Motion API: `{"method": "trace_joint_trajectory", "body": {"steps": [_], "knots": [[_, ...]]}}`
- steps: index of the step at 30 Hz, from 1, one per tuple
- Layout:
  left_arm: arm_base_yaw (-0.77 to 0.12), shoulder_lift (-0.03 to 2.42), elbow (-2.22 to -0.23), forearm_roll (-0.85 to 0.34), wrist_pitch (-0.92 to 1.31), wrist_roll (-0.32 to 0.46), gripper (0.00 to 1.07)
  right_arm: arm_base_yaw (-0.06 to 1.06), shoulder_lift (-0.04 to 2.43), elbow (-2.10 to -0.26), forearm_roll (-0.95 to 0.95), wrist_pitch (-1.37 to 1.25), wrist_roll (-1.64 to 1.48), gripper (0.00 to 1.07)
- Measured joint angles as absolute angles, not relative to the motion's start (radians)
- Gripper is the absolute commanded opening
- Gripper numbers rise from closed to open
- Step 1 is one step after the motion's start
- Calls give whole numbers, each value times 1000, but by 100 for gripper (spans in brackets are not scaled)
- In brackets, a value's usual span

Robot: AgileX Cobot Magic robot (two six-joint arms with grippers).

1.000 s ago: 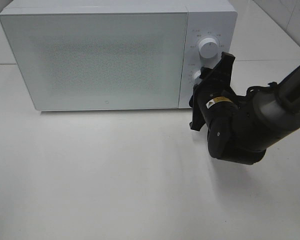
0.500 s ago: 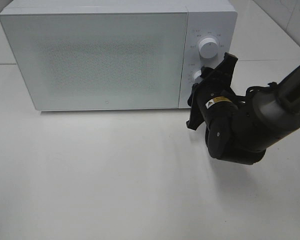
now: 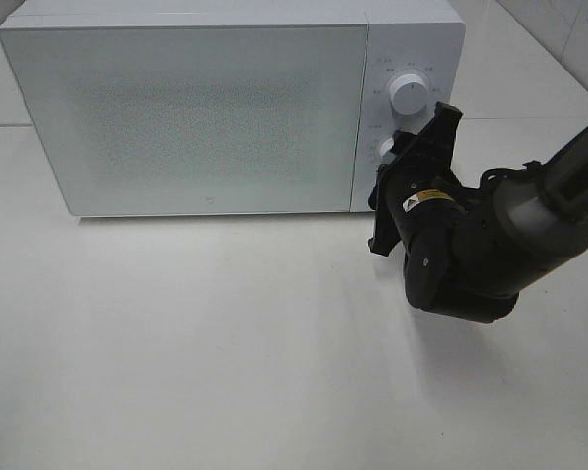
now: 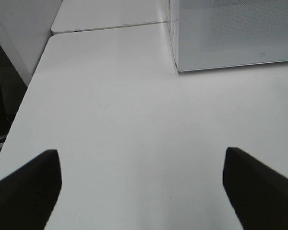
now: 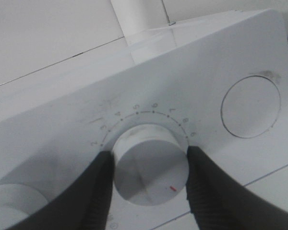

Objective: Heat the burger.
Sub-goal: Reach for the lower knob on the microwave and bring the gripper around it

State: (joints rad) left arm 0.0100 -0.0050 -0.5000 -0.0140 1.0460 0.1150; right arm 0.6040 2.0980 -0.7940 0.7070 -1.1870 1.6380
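Right pincer: the black right gripper (image 5: 150, 179) has its two fingers pressed on either side of a round white timer knob (image 5: 150, 171) with a red mark, gripping it half closed.
Knob's place: the lower dial on the control panel of the white box-shaped microwave (image 3: 225, 108), below a second round white knob (image 3: 409, 94).
Left pincer: the left gripper (image 4: 139, 187) hangs wide apart over the bare white tabletop (image 4: 125, 120), holding nothing, well clear of the microwave's corner.
Door: shut, frosted, nothing visible through it.
Burger: not visible in any view; presumably inside the microwave, though I cannot tell.
Step in hand: setting the timer, I judge.
Next move: a wrist roll turning the knob along its numbered scale without slipping.
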Motion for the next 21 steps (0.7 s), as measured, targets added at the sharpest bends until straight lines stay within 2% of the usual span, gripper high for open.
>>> {"method": "trace_joint_trajectory", "body": {"steps": [12, 14, 15, 17, 20, 21], "knots": [[10, -5, -500, -14, 1046, 115, 84, 614, 2098, -804, 761, -1183, 1570, 28], [10, -5, -500, -14, 1046, 115, 84, 615, 2098, -808, 771, -1183, 1529, 36], [10, -5, -500, -14, 1046, 115, 84, 615, 2098, -808, 771, -1183, 1529, 36], [10, -5, -500, -14, 1046, 115, 84, 617, 2098, -810, 783, -1180, 1509, 46], [10, -5, -500, -14, 1046, 115, 84, 617, 2098, -810, 783, -1180, 1501, 48], [10, -5, -500, -14, 1046, 115, 84, 617, 2098, -810, 785, -1180, 1485, 52]]}}
